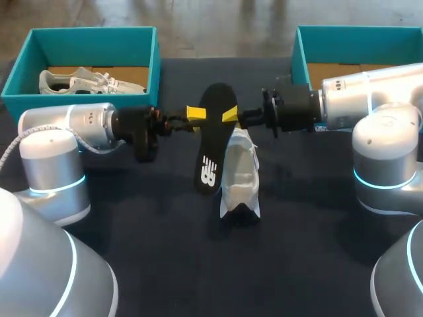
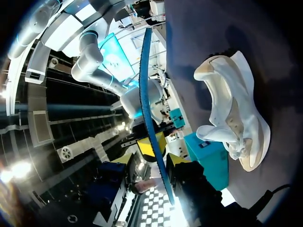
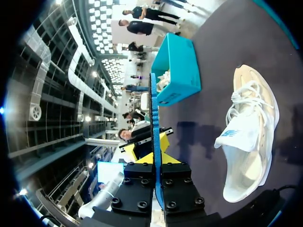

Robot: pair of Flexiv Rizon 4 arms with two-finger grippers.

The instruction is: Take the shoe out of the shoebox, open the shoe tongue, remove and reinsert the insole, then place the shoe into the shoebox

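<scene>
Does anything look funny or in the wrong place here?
Yes: the black insole is out of the white shoe, pinched in the right gripper. The shoe sits on the table beside it.

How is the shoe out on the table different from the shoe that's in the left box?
The shoe on the table lies in the open on the dark table, while the shoe in the left box sits inside the teal box. The shoe on the table runs front to back; the shoe in the left box lies crosswise. Only the shoe on the table has the black insole next to it. Both are white with laces.
</scene>
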